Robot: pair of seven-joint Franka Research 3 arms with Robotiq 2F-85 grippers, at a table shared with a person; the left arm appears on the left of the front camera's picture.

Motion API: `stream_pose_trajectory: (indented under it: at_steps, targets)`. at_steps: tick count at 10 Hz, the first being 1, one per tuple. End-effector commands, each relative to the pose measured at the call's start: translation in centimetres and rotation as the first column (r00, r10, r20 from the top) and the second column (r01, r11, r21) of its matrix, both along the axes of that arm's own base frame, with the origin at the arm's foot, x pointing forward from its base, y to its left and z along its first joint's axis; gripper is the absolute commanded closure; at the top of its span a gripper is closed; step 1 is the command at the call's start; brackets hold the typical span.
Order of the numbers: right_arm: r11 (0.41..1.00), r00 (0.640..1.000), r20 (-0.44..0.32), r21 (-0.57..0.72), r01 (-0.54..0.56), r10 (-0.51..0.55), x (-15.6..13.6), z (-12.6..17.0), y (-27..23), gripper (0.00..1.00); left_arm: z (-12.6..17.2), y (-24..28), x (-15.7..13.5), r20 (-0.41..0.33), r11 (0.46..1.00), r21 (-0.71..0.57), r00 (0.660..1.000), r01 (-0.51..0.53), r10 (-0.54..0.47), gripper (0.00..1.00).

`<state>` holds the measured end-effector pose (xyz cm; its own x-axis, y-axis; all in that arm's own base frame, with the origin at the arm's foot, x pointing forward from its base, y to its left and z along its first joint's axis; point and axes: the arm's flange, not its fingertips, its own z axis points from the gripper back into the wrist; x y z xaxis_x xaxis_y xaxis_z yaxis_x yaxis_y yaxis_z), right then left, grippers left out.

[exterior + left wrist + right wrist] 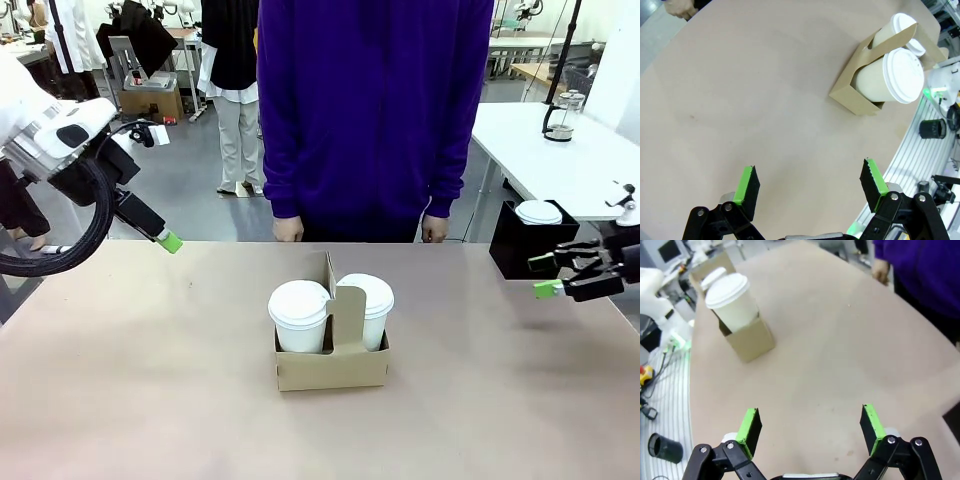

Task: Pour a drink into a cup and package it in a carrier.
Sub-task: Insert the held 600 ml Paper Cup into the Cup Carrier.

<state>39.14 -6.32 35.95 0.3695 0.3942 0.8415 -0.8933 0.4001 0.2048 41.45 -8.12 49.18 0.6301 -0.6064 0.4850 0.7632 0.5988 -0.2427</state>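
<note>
The left gripper [170,241] hangs above the bench's [120,400] left side, well apart from everything; the left wrist view shows its fingers [748,186] spread with nothing between them. At mid-bench stands the carrier [330,366], its handle [345,305] upright between two lidded cups [300,316], one in each slot. Behind it a person [375,110] stands with hands at the far edge. The packing looks done. The cardboard is probably light but soft, and full cups would make it top-heavy, so the handle is the likely place to grip, lifting straight up. Far right, the right gripper [545,277] hovers just inside the bench edge, fingers [871,422] released and empty.
</note>
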Motion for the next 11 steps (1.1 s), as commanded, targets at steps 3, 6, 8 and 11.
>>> stream_pose_trajectory:
  at_steps: [3,6,8,11]
  targets:
    - [0.997,0.995,-0.064,-0.001,0.074,-0.074,-2.6,-0.2,-1.8,0.00,0.0,0.0,0.1,0.003,1.000,-0.009,1.000,-0.002,0.002,0.00]
    - [0.998,0.998,-0.034,0.008,0.056,-0.056,-1.6,-0.8,-1.7,0.00,0.0,0.0,0.1,0.003,1.000,-0.009,1.000,-0.002,0.002,0.00]
    - [0.998,0.998,-0.034,0.008,0.056,-0.056,-1.6,-0.8,-1.7,0.00,0.0,0.0,0.1,0.003,1.000,-0.009,1.000,-0.002,0.002,0.00]
    - [0.998,0.998,-0.034,0.008,0.056,-0.056,-1.6,-0.8,-1.7,0.00,0.0,0.0,0.1,0.003,1.000,-0.009,1.000,-0.002,0.002,0.00]
